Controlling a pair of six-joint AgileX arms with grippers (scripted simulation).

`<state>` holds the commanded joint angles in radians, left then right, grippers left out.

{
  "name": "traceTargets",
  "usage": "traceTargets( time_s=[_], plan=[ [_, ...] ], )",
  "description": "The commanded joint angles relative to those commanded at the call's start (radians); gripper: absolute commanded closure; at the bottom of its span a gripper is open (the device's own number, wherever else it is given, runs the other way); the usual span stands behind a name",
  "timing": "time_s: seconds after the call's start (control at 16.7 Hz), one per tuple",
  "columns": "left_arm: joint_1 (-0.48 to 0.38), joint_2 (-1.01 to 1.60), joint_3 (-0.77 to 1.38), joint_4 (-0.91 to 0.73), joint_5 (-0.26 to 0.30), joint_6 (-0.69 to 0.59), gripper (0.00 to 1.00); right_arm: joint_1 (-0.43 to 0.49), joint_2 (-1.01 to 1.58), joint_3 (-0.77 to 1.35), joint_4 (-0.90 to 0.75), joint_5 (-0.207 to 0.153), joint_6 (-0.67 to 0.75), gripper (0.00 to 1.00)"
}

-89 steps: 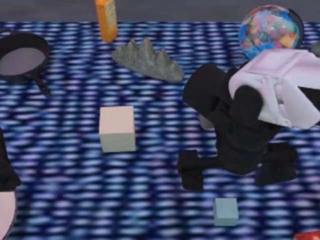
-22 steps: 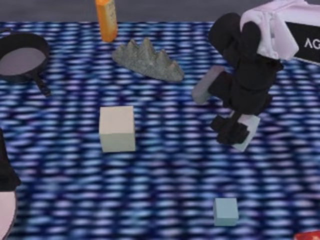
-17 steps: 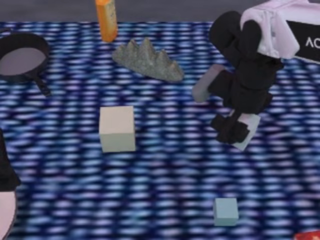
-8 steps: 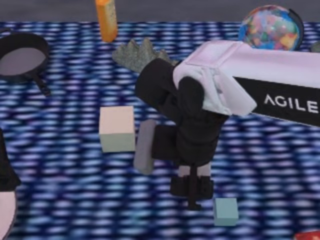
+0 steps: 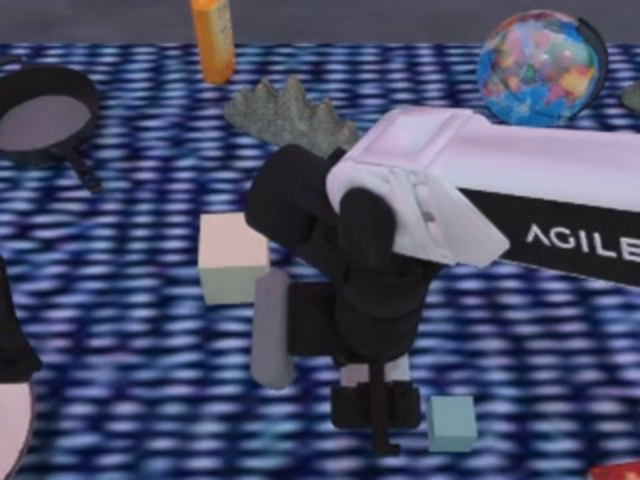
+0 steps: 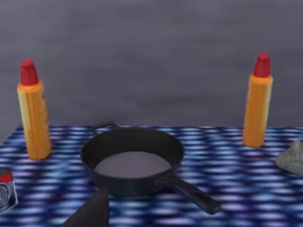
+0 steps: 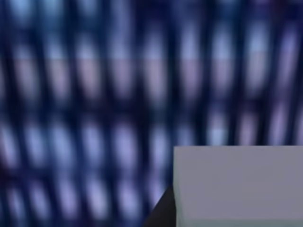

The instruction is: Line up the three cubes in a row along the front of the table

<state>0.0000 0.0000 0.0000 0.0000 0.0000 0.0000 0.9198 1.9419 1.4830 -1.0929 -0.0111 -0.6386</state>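
The right arm, a glossy pale shell over matte black links, reaches in from the table's right edge, and its gripper (image 5: pixel 372 405) hangs low near the front edge. Its two dark fingers are closed on the medium cube (image 7: pixel 238 185), a flat-faced grey-lavender block. In the top view only slivers of that cube (image 5: pixel 352 375) show above the fingers, and whether it touches the table (image 5: pixel 120 360) cannot be told. The small cube (image 5: pixel 452 423), teal-grey with crisp edges, sits just beside the gripper towards the right edge, close to the front edge. The large cube (image 5: pixel 232 258), matte cream-pink on top with a paler greenish side, stands farther back and towards the left, partly behind the arm's black links. The table wears a blurry weave of dark-blue and white dashes. Near its back edge lie a jagged grey rock (image 5: pixel 283 108), a smooth orange bottle (image 5: pixel 213 38) and a multicoloured globe (image 5: pixel 540 66). A round black pan (image 5: pixel 45 115) with a straight handle sits near the back left corner. The left gripper (image 5: pixel 10 345) is parked at the left edge; whether its fingers are open cannot be told.
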Motion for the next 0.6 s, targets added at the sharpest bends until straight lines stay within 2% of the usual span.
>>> traceTargets(
  time_s=[0.42, 0.6],
  plan=[
    [0.0, 0.0, 0.0, 0.0, 0.0, 0.0, 0.0, 0.003, 0.067, -0.147, 0.22, 0.001, -0.001, 1.0],
    [0.0, 0.0, 0.0, 0.0, 0.0, 0.0, 0.0, 0.004, 0.08, -0.172, 0.253, 0.001, -0.001, 1.0]
  ],
)
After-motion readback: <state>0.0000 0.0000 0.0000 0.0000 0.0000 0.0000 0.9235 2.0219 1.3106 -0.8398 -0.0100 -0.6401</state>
